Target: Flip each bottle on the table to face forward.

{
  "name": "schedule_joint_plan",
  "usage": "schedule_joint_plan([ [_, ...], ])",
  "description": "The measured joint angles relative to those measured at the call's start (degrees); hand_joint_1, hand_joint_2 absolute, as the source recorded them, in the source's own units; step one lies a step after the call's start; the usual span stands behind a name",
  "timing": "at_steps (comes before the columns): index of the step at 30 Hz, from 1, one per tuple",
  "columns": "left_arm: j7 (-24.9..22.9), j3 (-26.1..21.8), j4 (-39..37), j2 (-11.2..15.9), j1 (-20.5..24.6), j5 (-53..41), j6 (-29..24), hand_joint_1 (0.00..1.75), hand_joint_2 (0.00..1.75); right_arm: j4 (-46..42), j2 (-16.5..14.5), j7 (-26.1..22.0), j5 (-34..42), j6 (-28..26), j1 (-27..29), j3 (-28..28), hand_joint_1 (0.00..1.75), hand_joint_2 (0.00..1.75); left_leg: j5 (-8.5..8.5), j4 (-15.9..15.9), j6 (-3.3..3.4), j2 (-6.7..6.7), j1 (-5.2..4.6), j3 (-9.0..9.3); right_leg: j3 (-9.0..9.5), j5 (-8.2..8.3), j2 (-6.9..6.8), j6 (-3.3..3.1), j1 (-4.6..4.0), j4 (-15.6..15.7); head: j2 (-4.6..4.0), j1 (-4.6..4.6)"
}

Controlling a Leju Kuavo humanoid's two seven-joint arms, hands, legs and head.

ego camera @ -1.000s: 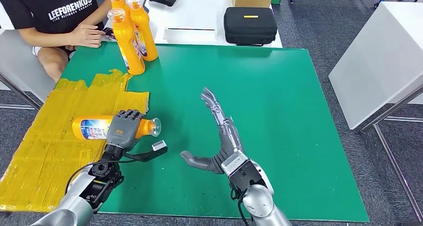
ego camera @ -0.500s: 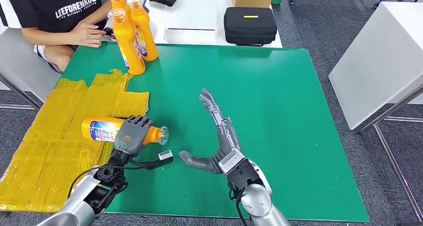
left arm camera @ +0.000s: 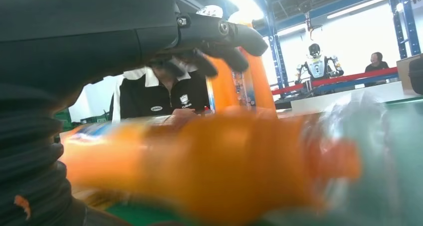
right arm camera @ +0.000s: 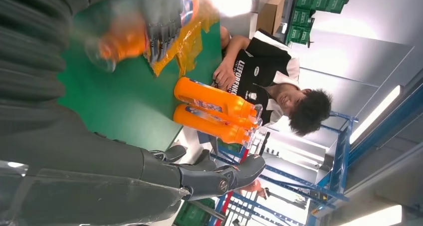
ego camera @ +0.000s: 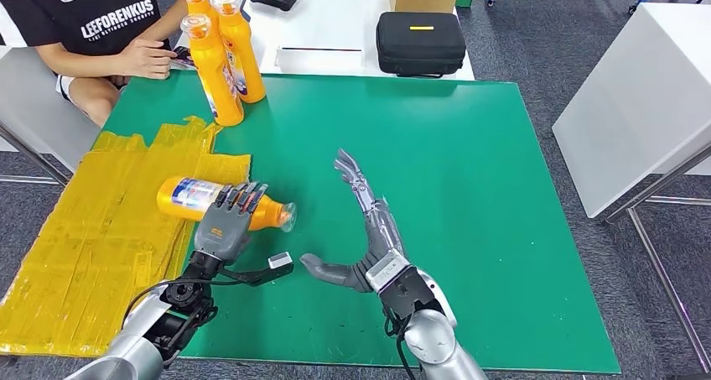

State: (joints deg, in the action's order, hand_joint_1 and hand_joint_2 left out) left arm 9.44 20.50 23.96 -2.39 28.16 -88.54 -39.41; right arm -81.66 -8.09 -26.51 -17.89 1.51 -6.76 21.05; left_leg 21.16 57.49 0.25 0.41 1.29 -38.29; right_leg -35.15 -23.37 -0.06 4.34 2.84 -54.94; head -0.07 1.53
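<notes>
Left robot hand [ego camera: 225,226] is held open above a lying orange bottle [ego camera: 220,203], dark fingers [ego camera: 241,197] extended over its neck-side body, palm back facing up. Forearm comes up from the lower left edge of the head view, wrist bent so the hand points away from the robot. Bottle is tilted: clear cap [ego camera: 288,216] to the hand's right and slightly toward the robot, label end to the hand's left and further off, over the edge of the yellow taped sheet [ego camera: 84,229]. In the left wrist view the bottle [left arm camera: 209,161] is a motion-blurred orange mass under the fingers [left arm camera: 234,34].

Right robot hand [ego camera: 362,225] is to the right of the left one, near but apart, holding nothing: spread wide, fingers straight and pointing away from the robot, thumb [ego camera: 323,268] stuck out sideways toward the left hand, palm edge-on, low over the green worktop.

Well beyond the left hand, at the far left of the worktop, three upright orange bottles [ego camera: 216,53] stand in a tight cluster. Just behind them a person in a black shirt [ego camera: 92,19] sits, a hand [ego camera: 144,59] beside the bottles.
</notes>
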Motion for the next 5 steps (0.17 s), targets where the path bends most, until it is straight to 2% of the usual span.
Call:
schedule_joint_plan([
  [5,0.2,-0.6,-0.2,-0.2,0.1,0.3,0.0,0.00,1.75,0.0,0.0,0.0,0.0,0.0,0.0,0.0,0.00,1.75,0.00,0.0,0.00,0.00,0.00,0.00,0.00,0.00,0.00,0.00,0.00,0.0,0.00,0.00],
])
